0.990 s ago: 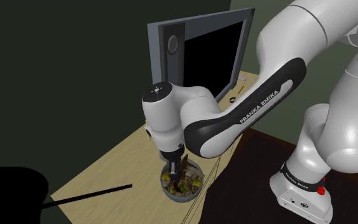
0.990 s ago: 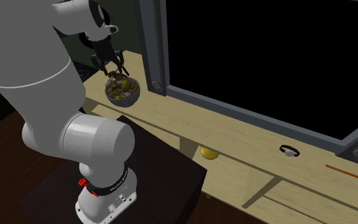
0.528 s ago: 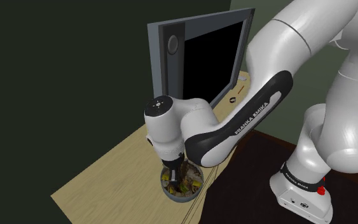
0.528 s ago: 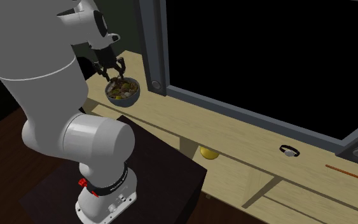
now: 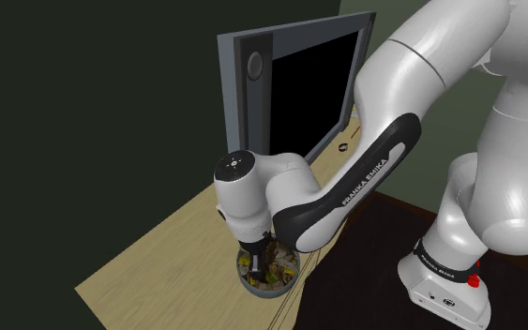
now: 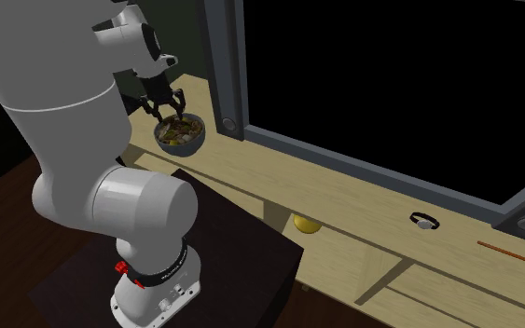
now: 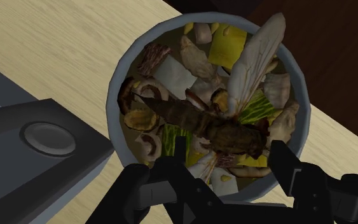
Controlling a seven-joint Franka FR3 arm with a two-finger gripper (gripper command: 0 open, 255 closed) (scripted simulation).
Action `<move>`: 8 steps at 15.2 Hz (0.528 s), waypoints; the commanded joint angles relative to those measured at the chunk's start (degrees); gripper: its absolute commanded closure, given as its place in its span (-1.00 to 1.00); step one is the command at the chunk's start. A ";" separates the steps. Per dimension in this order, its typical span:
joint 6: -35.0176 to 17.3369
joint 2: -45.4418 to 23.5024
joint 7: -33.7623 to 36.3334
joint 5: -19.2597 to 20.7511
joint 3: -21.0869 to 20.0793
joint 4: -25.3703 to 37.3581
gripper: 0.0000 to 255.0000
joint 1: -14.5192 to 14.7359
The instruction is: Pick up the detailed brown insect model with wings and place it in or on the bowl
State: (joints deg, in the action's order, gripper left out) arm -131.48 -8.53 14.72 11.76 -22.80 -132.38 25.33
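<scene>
A pale wooden desk [image 5: 158,253] carries a grey-framed black panel [image 5: 309,80] against dark green walls [image 5: 83,112].

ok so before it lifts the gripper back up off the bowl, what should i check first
1. Insect model lying inside the bowl: ok.
2. Gripper open, fingers apart: ok.
3. Fingers free of the insect model's body and wing: cannot tell; they sit close on either side.
4. Bowl upright on the table: ok, though close to the edge by the stand.
5. Room to rise beside the grey screen frame: probably ok.
</scene>
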 commanded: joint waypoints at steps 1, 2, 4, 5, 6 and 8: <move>0.01 -0.17 0.00 0.02 0.01 -0.06 1.00 0.01; 0.01 -0.17 0.00 0.02 0.01 -0.06 1.00 0.01; -0.02 -0.21 0.00 0.04 0.02 -0.06 -1.00 0.00; 0.01 -0.19 0.00 0.03 0.01 -0.03 -1.00 0.01; 0.02 -0.19 0.00 0.03 0.01 -0.03 -1.00 0.01; 0.01 -0.17 0.00 0.02 0.01 -0.06 -1.00 0.01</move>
State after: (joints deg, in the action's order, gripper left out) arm -131.46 -8.71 14.72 11.78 -22.79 -132.43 25.33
